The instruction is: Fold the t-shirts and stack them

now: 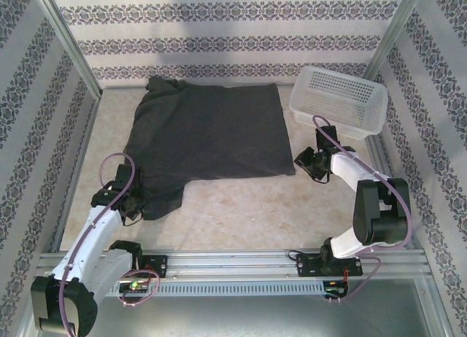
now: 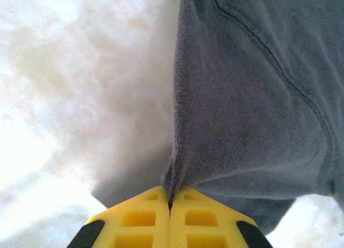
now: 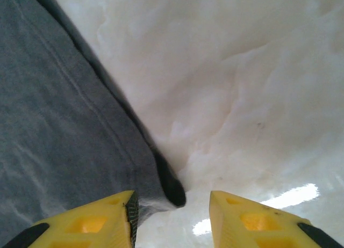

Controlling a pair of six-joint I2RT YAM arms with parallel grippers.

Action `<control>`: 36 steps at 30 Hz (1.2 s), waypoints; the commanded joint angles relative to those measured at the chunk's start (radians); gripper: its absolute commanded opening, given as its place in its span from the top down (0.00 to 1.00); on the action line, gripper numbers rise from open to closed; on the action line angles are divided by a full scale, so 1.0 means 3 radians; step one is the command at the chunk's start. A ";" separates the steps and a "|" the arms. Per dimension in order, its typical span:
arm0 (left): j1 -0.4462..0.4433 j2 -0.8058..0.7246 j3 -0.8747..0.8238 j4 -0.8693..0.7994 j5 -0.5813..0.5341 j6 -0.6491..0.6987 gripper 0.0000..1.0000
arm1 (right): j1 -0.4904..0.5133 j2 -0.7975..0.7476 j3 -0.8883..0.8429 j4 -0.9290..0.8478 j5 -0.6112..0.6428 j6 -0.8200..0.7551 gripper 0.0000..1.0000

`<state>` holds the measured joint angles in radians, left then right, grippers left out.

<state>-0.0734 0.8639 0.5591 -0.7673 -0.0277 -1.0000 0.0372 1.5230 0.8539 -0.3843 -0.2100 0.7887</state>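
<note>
One t-shirt (image 1: 208, 129) lies unfolded on the table (image 1: 241, 206), nothing stacked; left gripper (image 2: 170, 205) clenched on its edge, right gripper (image 3: 172, 197) released beside its corner.

Nothing legible for you to log: no text, label, brand, number or sign readable in any view.

Both arms, left arm (image 1: 91, 231) and right arm (image 1: 354, 173): white links, black joints, bulky rounded black shoulder blocks, black bases. A purple cable (image 1: 117, 156) loops along each. The left hand (image 2: 170, 198) and right hand (image 3: 172, 199) have yellow fingers with square recessed pockets and black patches at the outer edges.
</note>
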 commanded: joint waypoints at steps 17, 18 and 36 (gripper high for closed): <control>0.0061 0.0215 0.0091 -0.0245 -0.0018 0.0286 1.00 | 0.0258 0.0685 0.0275 0.0062 0.0086 0.0625 0.73; 0.0061 0.0209 0.0090 -0.0271 -0.0016 0.0287 1.00 | 0.0256 0.0719 0.0295 0.0040 0.0110 0.0628 0.77; 0.0091 0.0016 0.0154 -0.0931 0.0287 0.0011 1.00 | 0.0224 -0.0364 -0.0114 -0.1082 0.0456 0.0582 1.00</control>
<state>-0.0566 0.8749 0.6025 -0.9459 0.0235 -0.9485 0.1131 1.4754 0.8627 -0.5560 -0.1402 0.9699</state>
